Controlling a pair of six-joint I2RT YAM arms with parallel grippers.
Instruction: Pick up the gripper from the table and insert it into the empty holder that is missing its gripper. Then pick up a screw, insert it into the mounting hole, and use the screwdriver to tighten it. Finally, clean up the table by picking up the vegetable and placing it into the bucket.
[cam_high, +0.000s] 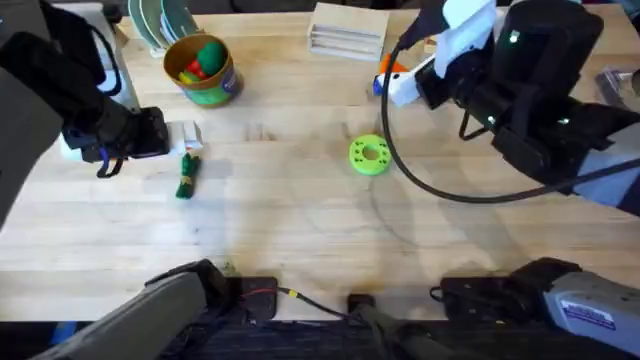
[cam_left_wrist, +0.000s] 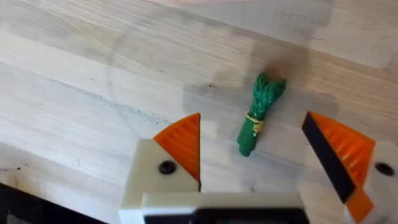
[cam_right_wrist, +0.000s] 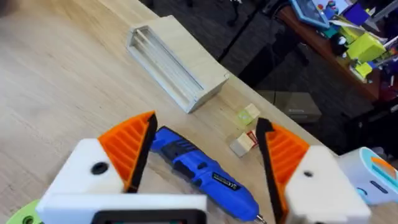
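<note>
The vegetable (cam_left_wrist: 258, 115) lies flat on the wooden table (cam_high: 300, 230), a dark-green bundle tied with a thin yellow band, near the left side and in front of the bucket (cam_high: 203, 70). My left gripper (cam_left_wrist: 255, 152) hangs just above it with its orange ribbed pads (cam_left_wrist: 183, 140) spread wide, the vegetable in the gap between them and touching neither. From overhead, my left gripper (cam_high: 185, 135) sits just behind the vegetable (cam_high: 187, 175).

The bucket stands well back on the table, green and yellow with a golden rim, red and green toys inside. The lime-green disc (cam_high: 369, 155) rests near the table's middle.

Further right, the screwdriver (cam_right_wrist: 205, 177) lies on the boards, bright blue, and my right gripper (cam_right_wrist: 205, 155) hovers over it with fingers apart, one on each side, not closed on it. Beyond it I see a pale wooden box (cam_right_wrist: 177, 62) and two small blocks (cam_right_wrist: 244, 130) near the table edge.

The tabletop is light planked wood with a faint grain. Past its far edge the room is dim and cluttered, with coloured items on a shelf.
</note>
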